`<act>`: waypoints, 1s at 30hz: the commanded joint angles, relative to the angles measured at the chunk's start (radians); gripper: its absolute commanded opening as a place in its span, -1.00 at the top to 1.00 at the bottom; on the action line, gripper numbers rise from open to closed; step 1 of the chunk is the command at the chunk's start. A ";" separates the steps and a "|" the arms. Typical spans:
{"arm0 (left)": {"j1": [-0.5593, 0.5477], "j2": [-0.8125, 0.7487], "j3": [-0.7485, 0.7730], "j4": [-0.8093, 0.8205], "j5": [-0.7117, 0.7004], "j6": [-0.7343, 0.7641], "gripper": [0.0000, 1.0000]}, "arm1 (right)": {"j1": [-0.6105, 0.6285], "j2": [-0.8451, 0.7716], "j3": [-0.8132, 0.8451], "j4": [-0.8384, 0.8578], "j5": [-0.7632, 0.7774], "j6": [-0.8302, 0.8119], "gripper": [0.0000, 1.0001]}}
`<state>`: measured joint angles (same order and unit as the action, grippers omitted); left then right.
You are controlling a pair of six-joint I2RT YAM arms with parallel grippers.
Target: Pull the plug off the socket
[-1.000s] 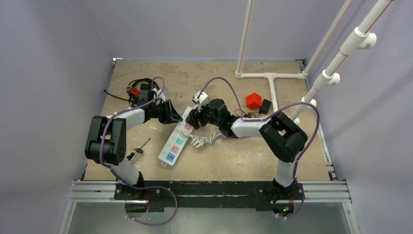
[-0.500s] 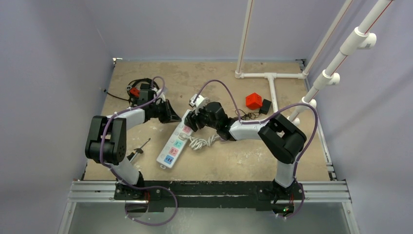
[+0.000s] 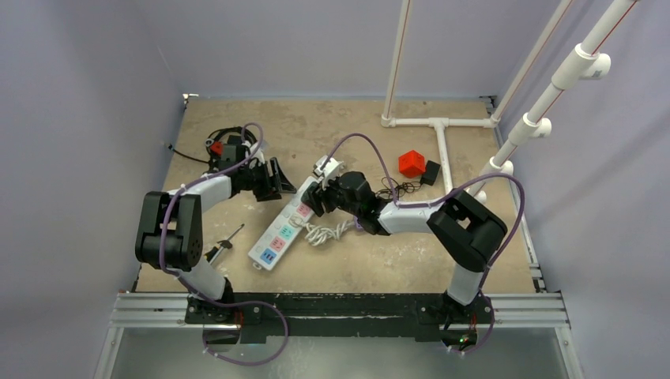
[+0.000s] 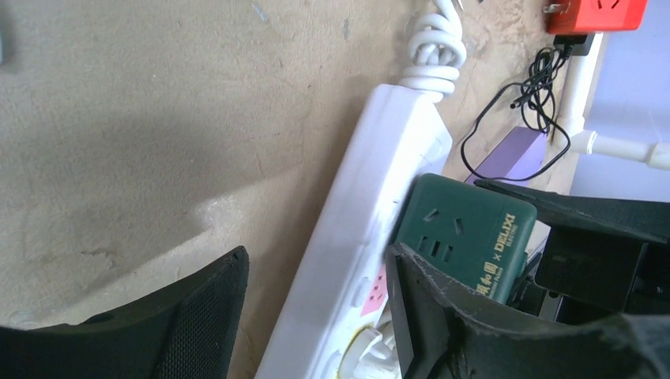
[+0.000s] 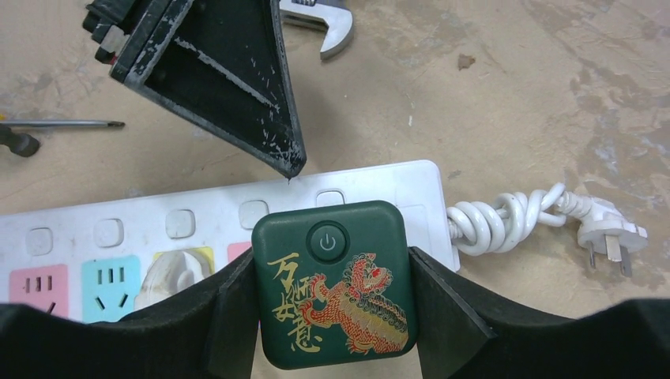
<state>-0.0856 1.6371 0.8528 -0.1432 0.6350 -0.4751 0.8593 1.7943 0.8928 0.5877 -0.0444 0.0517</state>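
The socket, a long white power strip (image 3: 278,234) with pastel outlets, lies diagonally at mid-table. It also shows in the left wrist view (image 4: 359,229) and the right wrist view (image 5: 197,217). The plug is a dark green cube (image 5: 333,284) with a power button and a red-gold lion. It stands at the strip's cord end (image 4: 464,234), and its prongs are hidden. My right gripper (image 5: 332,296) is shut on the cube's two sides (image 3: 314,197). My left gripper (image 4: 316,316) is open at the strip's far edge (image 3: 276,180), with one finger (image 5: 229,79) tipping that edge.
A white plug (image 5: 170,272) sits in the yellow outlet. The strip's coiled white cord (image 3: 325,230) ends in a loose plug (image 5: 608,233). Elsewhere lie a red cube (image 3: 410,163), a black adapter (image 3: 430,172), a purple bar (image 4: 506,154), a pipe frame (image 3: 439,126), a screwdriver (image 3: 225,241) and a wrench (image 5: 325,22).
The power strip has slid toward the near left and turned a little. My right gripper has shifted slightly with the green cube. My left gripper has opened wider.
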 commanded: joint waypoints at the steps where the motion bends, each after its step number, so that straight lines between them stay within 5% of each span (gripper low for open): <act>1: 0.014 -0.019 0.036 0.004 0.024 0.019 -0.25 | 0.007 -0.108 -0.034 0.222 0.038 0.049 1.00; 20: -0.033 0.037 0.025 0.030 0.146 0.015 -0.19 | 0.006 -0.107 -0.038 0.236 0.041 0.060 1.00; 30: -0.042 0.034 0.022 0.044 0.162 0.009 0.55 | 0.004 -0.107 -0.040 0.242 0.041 0.062 1.00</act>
<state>-0.1204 1.6714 0.8585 -0.1272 0.7593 -0.4675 0.8585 1.7428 0.8299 0.6533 -0.0071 0.0784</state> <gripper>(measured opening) 0.370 0.634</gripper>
